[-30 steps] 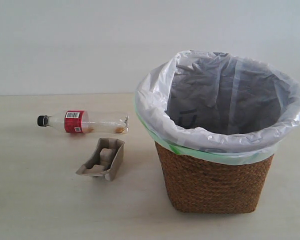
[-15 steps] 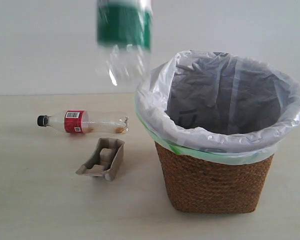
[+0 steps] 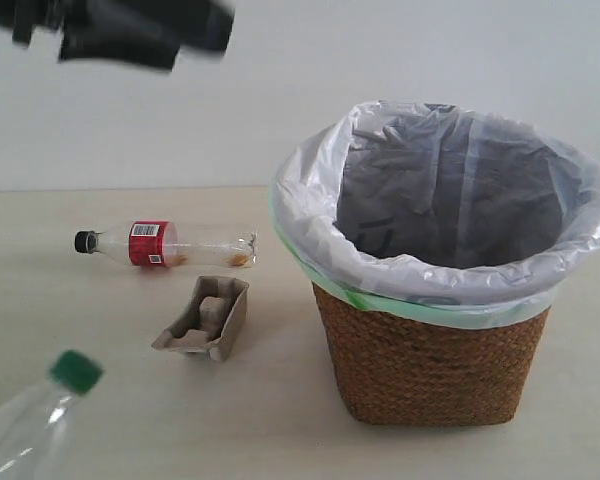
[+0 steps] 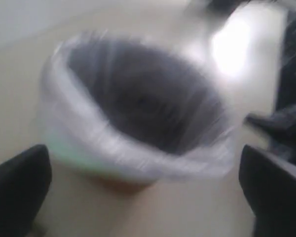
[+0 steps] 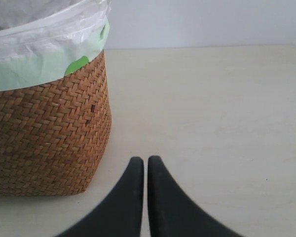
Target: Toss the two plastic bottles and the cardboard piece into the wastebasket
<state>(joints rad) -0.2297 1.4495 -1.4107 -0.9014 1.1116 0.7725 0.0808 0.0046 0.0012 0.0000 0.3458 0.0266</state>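
Well, the left arm (image 3: 130, 30) is a dark blur high up on the left, and the left end effector (image 4: 144, 148) is spread wide and empty, looking down into the wastebasket (image 3: 430, 370). Far below it, outside the basket, the green-capped bottle (image 3: 40, 425) shows low at the near left, clear and blurred, cap tilted upward. The red-labelled bottle (image 3: 165, 245) lies on its side on the tabletop (image 3: 280, 440), with the cardboard tray (image 3: 205, 318) just in front. The right end effector (image 5: 145, 160) sits low beside the wicker wall, fingers pressed together, holding nothing.
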